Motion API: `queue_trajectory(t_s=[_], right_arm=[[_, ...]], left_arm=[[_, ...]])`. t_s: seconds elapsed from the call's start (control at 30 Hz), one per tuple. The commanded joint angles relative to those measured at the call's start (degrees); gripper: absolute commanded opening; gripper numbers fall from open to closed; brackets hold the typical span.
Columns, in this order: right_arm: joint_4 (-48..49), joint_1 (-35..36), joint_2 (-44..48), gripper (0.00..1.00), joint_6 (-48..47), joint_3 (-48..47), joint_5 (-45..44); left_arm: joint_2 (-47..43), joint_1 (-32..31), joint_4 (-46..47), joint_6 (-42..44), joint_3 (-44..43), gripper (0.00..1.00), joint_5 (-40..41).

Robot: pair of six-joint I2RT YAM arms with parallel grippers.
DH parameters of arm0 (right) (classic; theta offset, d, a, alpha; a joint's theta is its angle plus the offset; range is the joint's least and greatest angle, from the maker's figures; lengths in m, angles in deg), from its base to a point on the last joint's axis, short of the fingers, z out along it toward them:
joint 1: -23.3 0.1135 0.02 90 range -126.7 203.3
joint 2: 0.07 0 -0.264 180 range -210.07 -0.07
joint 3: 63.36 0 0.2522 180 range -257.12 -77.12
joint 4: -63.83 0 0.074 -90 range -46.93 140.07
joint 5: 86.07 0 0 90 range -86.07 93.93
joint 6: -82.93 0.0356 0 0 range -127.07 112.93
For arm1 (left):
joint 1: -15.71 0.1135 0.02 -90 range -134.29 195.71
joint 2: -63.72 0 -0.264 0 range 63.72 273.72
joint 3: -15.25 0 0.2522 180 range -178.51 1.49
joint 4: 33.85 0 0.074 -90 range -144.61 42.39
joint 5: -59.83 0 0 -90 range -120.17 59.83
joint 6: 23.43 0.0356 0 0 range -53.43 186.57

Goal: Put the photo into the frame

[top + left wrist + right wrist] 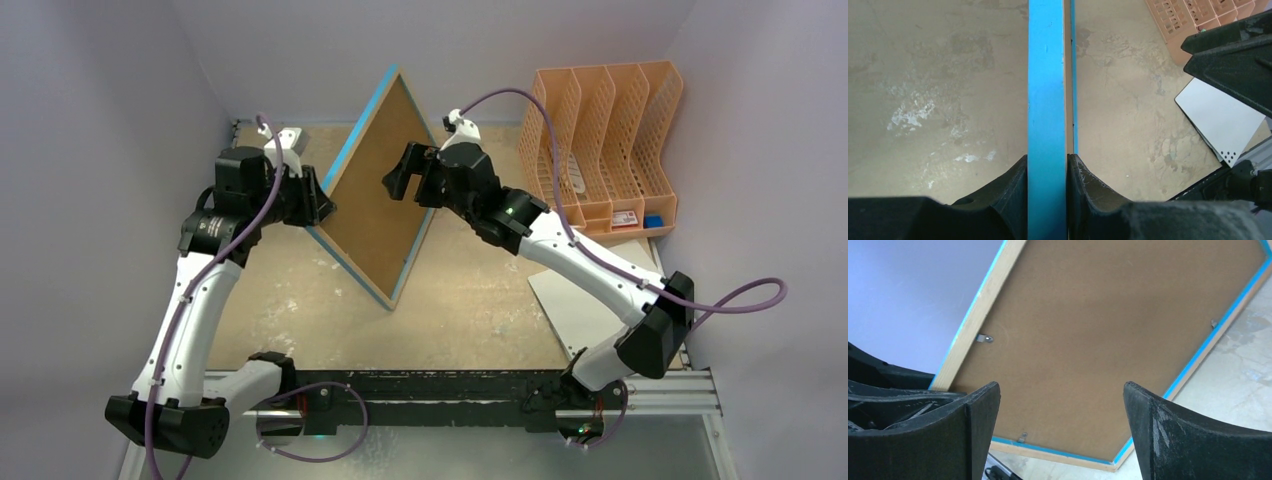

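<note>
The frame (352,150) is held tilted in the air over the middle of the table. It has a cyan-blue face edge and a pale wood rear, and a brown backing board (385,190) fills its back, which faces right. My left gripper (322,208) is shut on the frame's left edge. In the left wrist view the blue edge (1047,100) runs between the fingers of that gripper (1047,170). My right gripper (397,180) hangs open just off the brown back, touching nothing. The right wrist view looks past its open gripper (1060,405) onto the backing board (1108,340). The photo is out of view.
A peach file organiser (605,140) stands at the back right. A white flat sheet (590,300) lies at the right front under my right arm, and shows as the white sheet (1220,117) in the left wrist view. Small metal clips (984,338) sit on the frame's rear.
</note>
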State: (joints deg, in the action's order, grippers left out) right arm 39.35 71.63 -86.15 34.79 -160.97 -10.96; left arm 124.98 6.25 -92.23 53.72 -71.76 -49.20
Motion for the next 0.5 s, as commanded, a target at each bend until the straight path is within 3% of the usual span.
queue_trajectory(t_s=[0.0,0.47], right_arm=[[4.42,-0.38,1.36,0.94,2.94,-0.79,3.23],[4.23,-4.4,-8.84,0.91,11.92,-13.3,7.44]], left_arm=[[-0.72,0.14,4.28,6.98,-5.36,0.0,-2.93],[1.56,0.05,4.82,14.44,-8.47,0.0,-9.62]])
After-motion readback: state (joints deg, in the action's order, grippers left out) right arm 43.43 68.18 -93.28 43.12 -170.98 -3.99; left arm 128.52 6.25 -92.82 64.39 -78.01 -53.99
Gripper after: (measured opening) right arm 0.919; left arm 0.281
